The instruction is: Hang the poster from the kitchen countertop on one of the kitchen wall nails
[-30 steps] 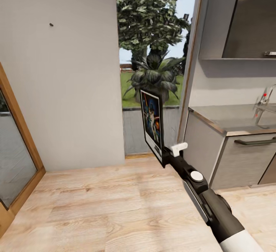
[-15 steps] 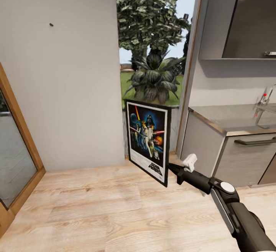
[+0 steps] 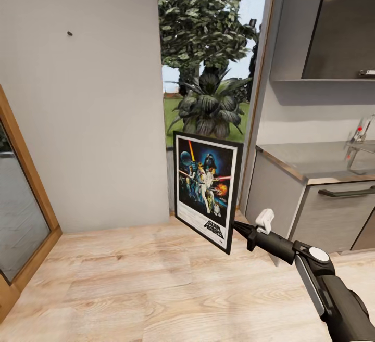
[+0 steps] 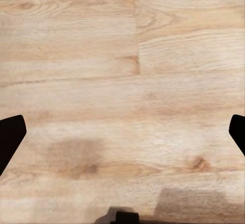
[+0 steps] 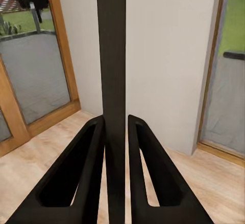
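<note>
The framed Star Wars poster (image 3: 207,188) hangs upright in the air in front of the window, its printed face turned toward me. My right gripper (image 3: 235,226) is shut on its lower right edge, and the black frame edge (image 5: 113,81) runs between the two fingers (image 5: 84,173) in the right wrist view. A tiny dark wall nail (image 3: 70,33) sits high on the pale grey wall, up and left of the poster. The kitchen countertop (image 3: 307,165) lies at the right. My left gripper (image 4: 122,137) is open over the wooden floor.
Grey cabinets with a dark bar handle (image 3: 346,192) stand at the right, with a sink tap (image 3: 359,134) above. A wood-framed glass door (image 3: 21,206) is at the left. A tall window (image 3: 208,71) shows plants outside. Light wooden floor (image 3: 156,279) spreads ahead.
The right arm has swung and turned the poster from edge-on to facing me, then lifted it slightly and shifted it right. The camera has not moved.
</note>
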Controlling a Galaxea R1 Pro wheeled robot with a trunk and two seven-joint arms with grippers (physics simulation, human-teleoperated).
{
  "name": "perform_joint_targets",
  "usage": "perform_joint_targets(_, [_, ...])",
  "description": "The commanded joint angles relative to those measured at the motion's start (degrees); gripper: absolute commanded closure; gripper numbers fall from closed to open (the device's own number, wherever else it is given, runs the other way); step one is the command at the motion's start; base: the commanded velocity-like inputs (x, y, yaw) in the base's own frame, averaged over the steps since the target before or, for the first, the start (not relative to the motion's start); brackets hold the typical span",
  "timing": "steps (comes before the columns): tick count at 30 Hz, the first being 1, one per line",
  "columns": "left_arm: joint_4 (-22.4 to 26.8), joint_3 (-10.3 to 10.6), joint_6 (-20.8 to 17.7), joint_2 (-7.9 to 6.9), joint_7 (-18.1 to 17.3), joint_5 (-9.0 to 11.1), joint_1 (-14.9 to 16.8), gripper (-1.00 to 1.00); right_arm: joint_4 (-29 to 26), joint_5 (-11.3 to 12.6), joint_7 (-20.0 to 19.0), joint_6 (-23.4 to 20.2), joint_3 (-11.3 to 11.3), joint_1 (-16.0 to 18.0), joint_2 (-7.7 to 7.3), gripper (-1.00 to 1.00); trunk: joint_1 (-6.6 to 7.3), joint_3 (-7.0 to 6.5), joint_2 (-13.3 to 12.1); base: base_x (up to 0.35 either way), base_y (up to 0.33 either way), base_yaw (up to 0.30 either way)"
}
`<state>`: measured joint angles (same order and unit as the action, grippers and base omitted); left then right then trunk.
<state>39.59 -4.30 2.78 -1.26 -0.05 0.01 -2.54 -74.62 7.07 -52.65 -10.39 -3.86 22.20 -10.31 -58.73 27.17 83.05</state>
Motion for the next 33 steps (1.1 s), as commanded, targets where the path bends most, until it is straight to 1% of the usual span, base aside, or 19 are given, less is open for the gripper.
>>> perform_joint_targets(1, [0.1, -0.2, 0.2, -0.01, 0.0, 0.0, 0.0, -1.00, 0.0, 0.7, -0.4, -0.7, 0.0, 0.0, 0.00, 1.00, 0.00, 0.05, 0.0, 0.000, 0.000, 0.000])
perform_joint_targets(2, [0.1, -0.3, 0.3, -0.02, 0.0, 0.0, 0.0, -1.00, 0.0, 0.7, -0.4, -0.8, -0.1, 0.0, -0.01, 1.00, 0.00, 0.05, 0.0, 0.000, 0.000, 0.000])
perform_joint_targets(3, [0.1, -0.5, 0.5, -0.05, 0.0, 0.0, 0.0, -1.00, 0.0, 0.7, -0.4, -2.1, -0.2, 0.0, -0.04, 1.00, 0.00, 0.05, 0.0, 0.000, 0.000, 0.000])
perform_joint_targets(8, [0.0, -0.4, 0.6, 0.03, 0.0, 0.1, 0.0, -1.00, 0.0, 0.6, -0.5, -5.1, -0.1, 0.0, 0.01, 1.00, 0.00, 0.05, 0.0, 0.000, 0.000, 0.000])
perform_joint_targets(9, [0.0, -0.4, 0.6, 0.03, 0.0, 0.1, 0.0, -1.00, 0.0, 0.6, -0.5, -5.2, -0.1, 0.0, 0.02, 1.00, 0.00, 0.05, 0.0, 0.000, 0.000, 0.000])
perform_joint_targets(33, [-0.2, -0.2, 0.3, 0.06, 0.0, 0.1, 0.0, -1.00, 0.1, 0.3, -0.4, -5.4, 0.0, 0.0, 0.11, 1.00, 5.27, -4.26, -9.6, 0.000, 0.000, 0.000])
